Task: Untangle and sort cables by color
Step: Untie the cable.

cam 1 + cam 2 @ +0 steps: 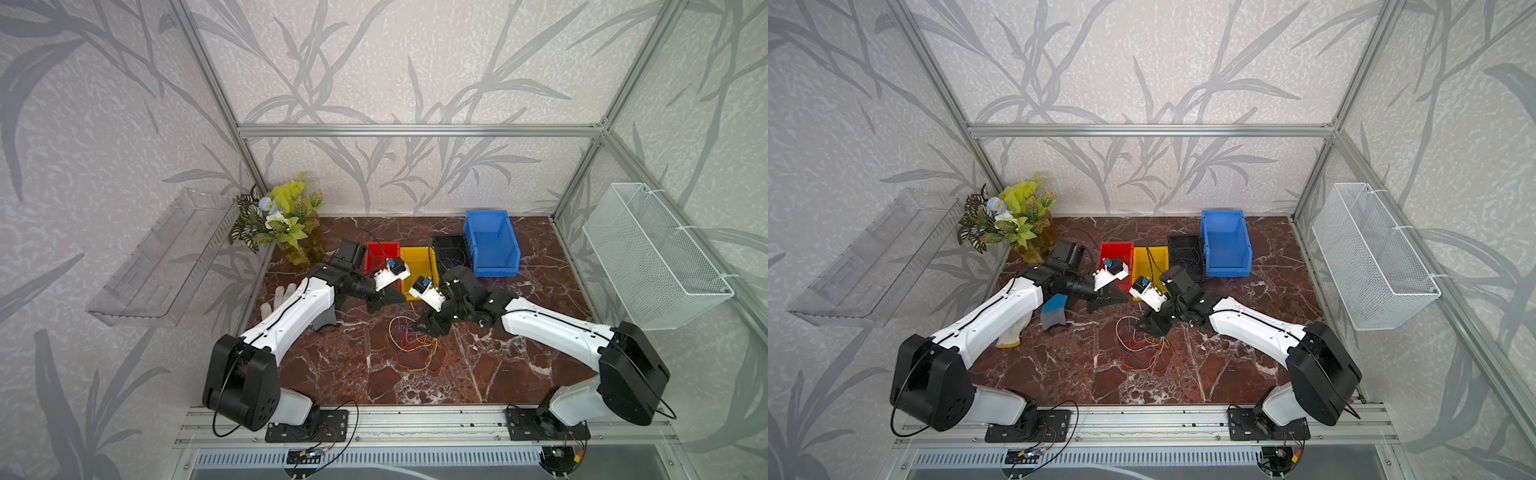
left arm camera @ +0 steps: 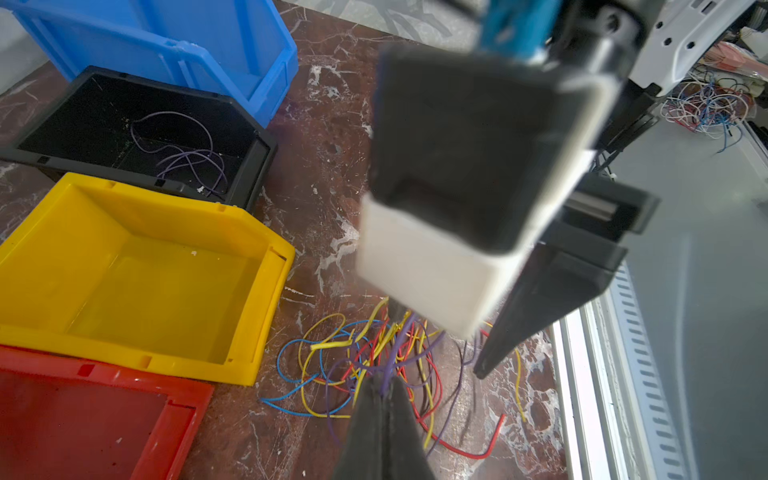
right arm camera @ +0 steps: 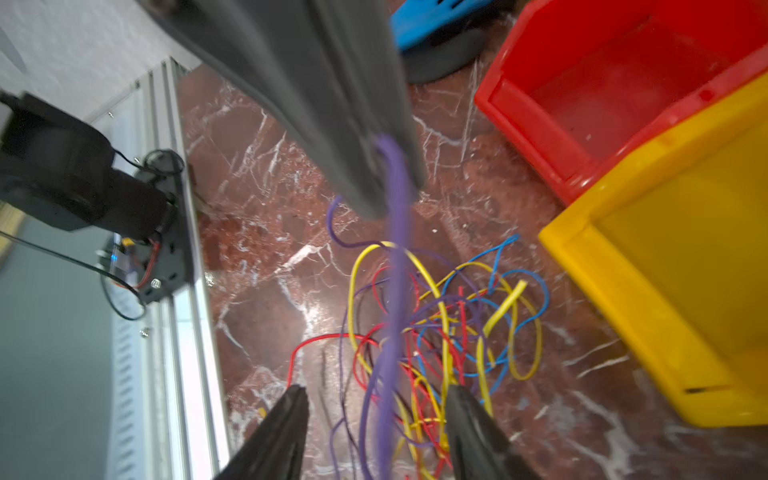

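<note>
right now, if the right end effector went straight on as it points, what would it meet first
Likely the purple cable, held by the shut left end effector and running between the right end effector's open jaws; beyond it the cable tangle. Depth is unclear.

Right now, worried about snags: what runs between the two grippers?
A purple cable, pinched in the shut left gripper, runs into the open right gripper; the right wrist view shows it.

I see a flower pot (image 1: 286,224) at mid-left, a white glove (image 1: 277,296) below it, and a wire basket (image 1: 648,249) at far right.
</note>
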`<state>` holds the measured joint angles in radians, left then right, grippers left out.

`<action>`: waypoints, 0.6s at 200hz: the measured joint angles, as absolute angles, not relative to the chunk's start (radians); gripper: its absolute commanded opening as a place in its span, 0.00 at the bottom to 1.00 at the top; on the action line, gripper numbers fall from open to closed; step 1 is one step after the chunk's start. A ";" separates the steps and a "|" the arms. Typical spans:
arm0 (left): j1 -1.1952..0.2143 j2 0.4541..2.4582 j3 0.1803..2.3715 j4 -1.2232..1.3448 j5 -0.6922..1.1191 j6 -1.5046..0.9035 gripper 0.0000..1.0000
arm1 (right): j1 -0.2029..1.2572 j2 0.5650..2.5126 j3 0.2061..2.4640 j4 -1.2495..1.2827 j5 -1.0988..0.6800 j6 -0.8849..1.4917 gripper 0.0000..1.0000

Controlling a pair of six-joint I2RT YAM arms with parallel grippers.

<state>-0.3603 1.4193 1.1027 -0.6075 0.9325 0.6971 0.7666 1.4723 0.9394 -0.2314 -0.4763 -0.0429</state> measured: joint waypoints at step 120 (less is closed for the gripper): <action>-0.287 1.370 1.424 -0.852 0.979 0.708 0.00 | 0.762 1.736 0.870 -0.101 -0.356 0.113 0.01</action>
<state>-0.2874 1.3701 1.4239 -0.8520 0.9791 0.7078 0.7624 1.7355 0.8696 -0.1005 -0.3565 0.1135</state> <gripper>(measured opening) 0.034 0.061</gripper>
